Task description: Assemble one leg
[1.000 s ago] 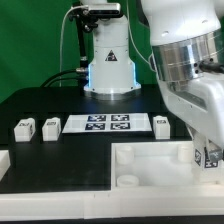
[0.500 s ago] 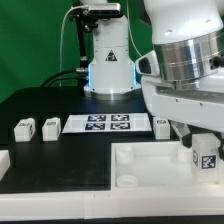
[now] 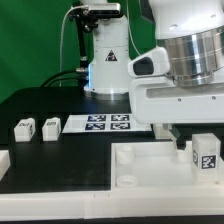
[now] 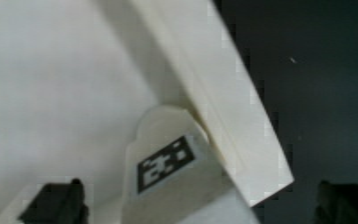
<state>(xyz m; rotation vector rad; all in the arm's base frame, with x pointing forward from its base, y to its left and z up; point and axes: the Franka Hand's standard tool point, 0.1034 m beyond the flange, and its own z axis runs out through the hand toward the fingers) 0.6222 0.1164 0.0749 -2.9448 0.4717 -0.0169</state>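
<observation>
One leg stands upright at the near corner of the large white tray-like part on the exterior view's right, with its marker tag facing the camera. My gripper hangs straight over it. In the wrist view the leg stands between the two dark fingertips, with a gap on each side. The gripper is open and holds nothing. The tray's raised rim runs beside the leg.
Two more legs lie on the black table at the exterior view's left. The marker board lies behind the tray. The robot base stands at the back. A white block sits at the left edge.
My wrist has turned. The leg has stayed in about the same place at the tray's corner.
</observation>
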